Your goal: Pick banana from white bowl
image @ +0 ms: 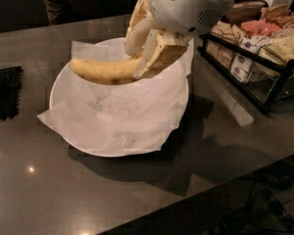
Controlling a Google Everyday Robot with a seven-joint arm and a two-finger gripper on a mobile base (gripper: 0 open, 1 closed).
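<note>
The yellow banana (105,70) hangs in the air above the white bowl (78,140), level, with its free end pointing left. My gripper (139,62) comes down from the upper right and is shut on the banana's right end. Its cream fingers (159,58) clamp the fruit from both sides. The white bowl sits on the dark counter, lined with crinkled white paper (127,114) whose corners stick out over the rim. The bowl holds only the paper.
A black wire rack (264,77) with wrapped snacks stands at the right, close to the bowl. A black mat (2,94) lies at the counter's left edge. The counter's front edge runs along the lower right. A person stands behind the counter at the top.
</note>
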